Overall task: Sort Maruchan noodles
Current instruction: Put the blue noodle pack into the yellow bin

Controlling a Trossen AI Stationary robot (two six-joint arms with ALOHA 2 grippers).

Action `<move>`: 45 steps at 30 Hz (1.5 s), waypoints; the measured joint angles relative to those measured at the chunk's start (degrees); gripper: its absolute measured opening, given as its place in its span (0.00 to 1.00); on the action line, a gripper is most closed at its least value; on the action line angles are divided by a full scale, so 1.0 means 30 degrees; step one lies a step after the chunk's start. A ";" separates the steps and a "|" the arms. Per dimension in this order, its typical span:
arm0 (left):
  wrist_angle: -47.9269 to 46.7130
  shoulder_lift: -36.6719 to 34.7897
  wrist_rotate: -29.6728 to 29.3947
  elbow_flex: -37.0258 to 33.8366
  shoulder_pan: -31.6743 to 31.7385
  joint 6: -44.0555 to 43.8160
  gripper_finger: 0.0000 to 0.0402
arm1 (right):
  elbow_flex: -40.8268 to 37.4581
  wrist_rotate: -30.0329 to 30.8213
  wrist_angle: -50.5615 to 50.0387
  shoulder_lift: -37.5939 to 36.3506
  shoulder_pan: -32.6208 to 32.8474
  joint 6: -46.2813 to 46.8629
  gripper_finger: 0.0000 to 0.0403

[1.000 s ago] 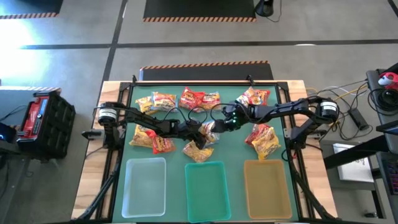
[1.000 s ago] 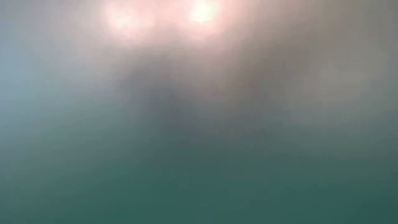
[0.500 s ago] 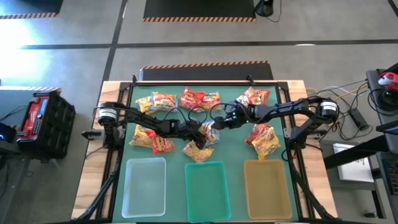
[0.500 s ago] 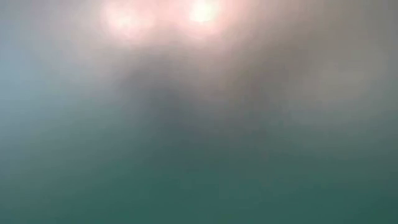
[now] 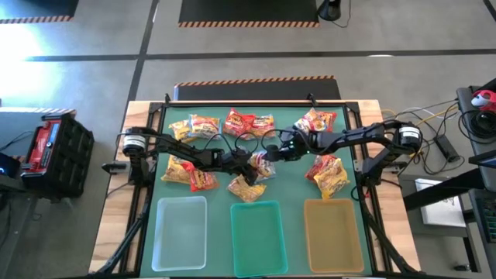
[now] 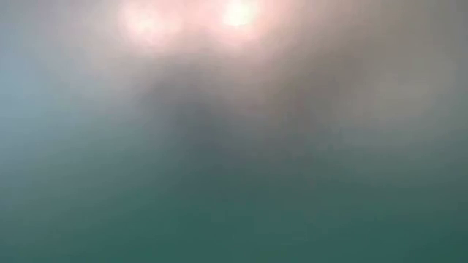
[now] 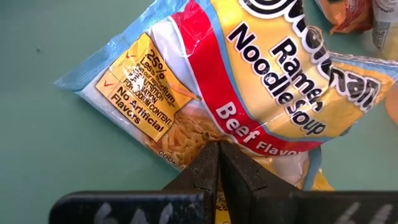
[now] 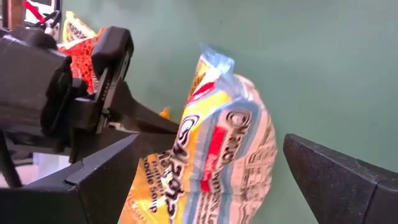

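One Maruchan noodles packet (image 5: 261, 163), yellow with a red band reading Beef Flavor, is held up at the middle of the green mat (image 5: 294, 186). My left gripper (image 5: 252, 166) is shut on it. My right gripper (image 8: 211, 143) is open, with one finger on each side of this packet (image 8: 217, 155); whether they touch it I cannot tell. Another packet (image 5: 248, 188) lies flat just in front, near the teal tray. More packets lie on the mat at the far left (image 5: 194, 126), far middle (image 5: 248, 122), far right (image 5: 316, 120), right (image 5: 329, 174) and left (image 5: 186, 172). My left gripper pinches an edge of the packet (image 7: 200, 134), beside the noodle picture, between its two shut fingers (image 7: 205, 171). The fingers slant down at it from the table's left. The packet stands on edge in the hold, one corner (image 8: 214, 59) up; its lower end is out of sight.
Three trays stand along the near edge: clear (image 5: 180, 232), teal (image 5: 258, 236) and amber (image 5: 333, 235). The two arms meet over the middle of the mat. The low view shows only a blur.
My right gripper has rolled a little at the wrist while staying beside the held packet. My left gripper and the packet have kept still.
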 joint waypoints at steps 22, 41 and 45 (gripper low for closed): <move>0.3111 0.1842 0.0133 0.0044 -0.0328 -0.1885 0.00 | 0.0000 0.0089 -0.1993 0.0128 0.0195 0.0342 0.95; 0.3082 0.1842 0.0036 0.0022 -0.0328 -0.2348 0.00 | 0.0000 0.0020 -0.0268 0.1501 0.0778 0.0711 0.70; 0.3074 0.1827 0.0036 0.0015 -0.0328 -0.2375 0.00 | 0.0000 0.0014 -0.0240 0.1501 0.0775 0.0714 0.59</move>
